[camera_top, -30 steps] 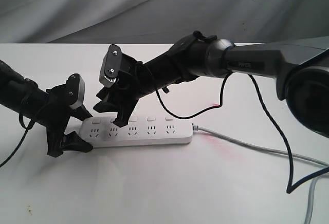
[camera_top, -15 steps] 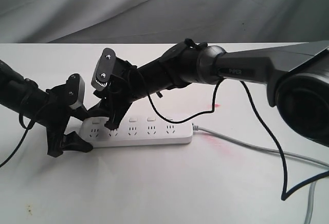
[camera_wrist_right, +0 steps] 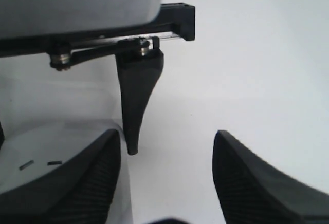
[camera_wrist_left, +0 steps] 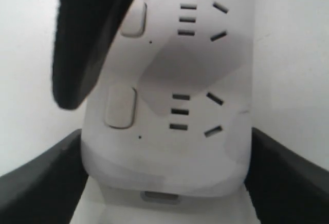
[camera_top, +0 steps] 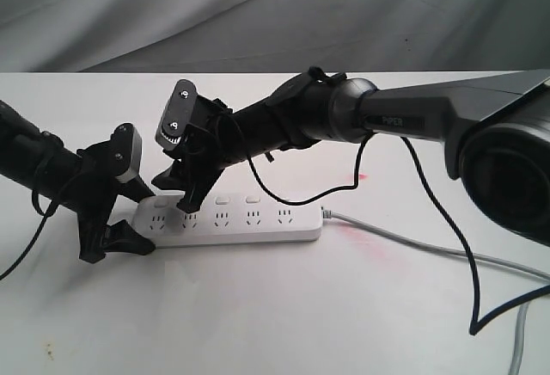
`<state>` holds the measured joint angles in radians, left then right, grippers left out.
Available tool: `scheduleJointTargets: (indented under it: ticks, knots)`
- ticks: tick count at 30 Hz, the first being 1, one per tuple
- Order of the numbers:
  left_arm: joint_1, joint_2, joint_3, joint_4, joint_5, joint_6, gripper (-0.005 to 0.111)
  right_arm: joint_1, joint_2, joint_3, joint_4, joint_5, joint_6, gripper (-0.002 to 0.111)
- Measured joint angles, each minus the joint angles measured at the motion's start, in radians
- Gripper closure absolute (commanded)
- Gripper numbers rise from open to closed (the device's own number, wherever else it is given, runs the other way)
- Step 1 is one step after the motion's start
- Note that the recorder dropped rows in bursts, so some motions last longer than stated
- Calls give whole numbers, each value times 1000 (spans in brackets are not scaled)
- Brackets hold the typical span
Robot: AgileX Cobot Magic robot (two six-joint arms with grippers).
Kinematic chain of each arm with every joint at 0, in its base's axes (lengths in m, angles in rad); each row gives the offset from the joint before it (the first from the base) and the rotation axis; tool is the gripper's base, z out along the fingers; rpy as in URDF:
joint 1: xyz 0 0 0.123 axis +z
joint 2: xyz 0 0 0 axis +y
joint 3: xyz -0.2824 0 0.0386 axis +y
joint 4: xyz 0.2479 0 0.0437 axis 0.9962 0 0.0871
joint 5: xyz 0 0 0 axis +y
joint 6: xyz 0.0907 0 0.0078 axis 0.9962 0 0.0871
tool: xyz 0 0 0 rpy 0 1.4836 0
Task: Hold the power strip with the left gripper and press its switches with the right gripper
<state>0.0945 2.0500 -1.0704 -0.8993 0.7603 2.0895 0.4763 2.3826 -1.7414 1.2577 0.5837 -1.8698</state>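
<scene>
The power strip (camera_top: 249, 224) lies at the lower centre of the frame. As the right gripper (camera_top: 179, 187) is part open, one finger could slip beside its switches (camera_top: 252, 197) or press two at once. It holds nothing. The left gripper (camera_top: 136, 217) clamps the strip's left end between both fingers.

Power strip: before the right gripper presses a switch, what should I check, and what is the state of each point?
1. The power strip lies flat on the table: ok.
2. The left gripper clamps its end from both sides: ok.
3. One right gripper finger is above the second switch from that end: ok.
4. That finger touches the switch: cannot tell.
5. The grey cable lies loose on the table: ok.
</scene>
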Motion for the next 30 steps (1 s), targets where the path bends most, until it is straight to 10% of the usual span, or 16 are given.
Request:
scheduleJointTargets:
  ticks: [30]
  knots:
    - [0, 0, 0, 0, 0, 0, 37, 22, 32, -4, -20, -27, -38, 57]
